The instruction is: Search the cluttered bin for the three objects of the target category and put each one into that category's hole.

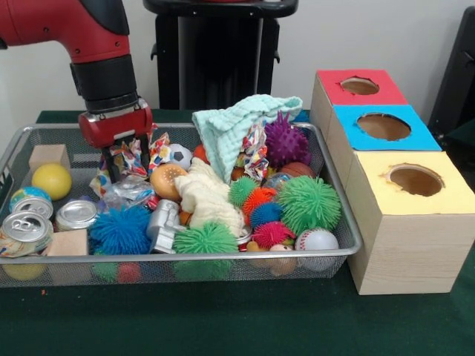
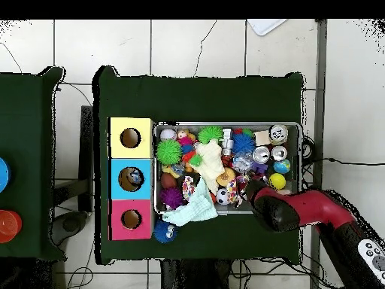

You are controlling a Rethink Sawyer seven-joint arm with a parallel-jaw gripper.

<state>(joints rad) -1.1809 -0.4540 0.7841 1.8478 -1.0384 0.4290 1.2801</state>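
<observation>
A wire mesh bin (image 1: 338,189) holds mixed clutter. My gripper (image 1: 121,159) reaches down into its back left part, right against a colourful crinkly wrapper (image 1: 135,156), and it is open, not holding the wrapper. In the overhead view the arm (image 2: 304,209) covers the gripper (image 2: 254,190). Three silver cans (image 1: 76,213) (image 1: 26,226) (image 1: 33,206) lie at the front left. Spiky balls fill the front and right: blue (image 1: 121,228), green (image 1: 308,202), purple (image 1: 286,141). Boxes with holes stand to the right: red (image 1: 360,86), blue (image 1: 384,127), yellow (image 1: 414,180).
A teal towel (image 1: 237,122) and a cream cloth (image 1: 208,196) drape over the middle. A yellow ball (image 1: 52,180), wooden blocks (image 1: 50,156), a soccer ball (image 1: 179,154) and a baseball (image 1: 317,241) are also inside. A blue fuzzy toy (image 2: 165,231) lies outside the bin.
</observation>
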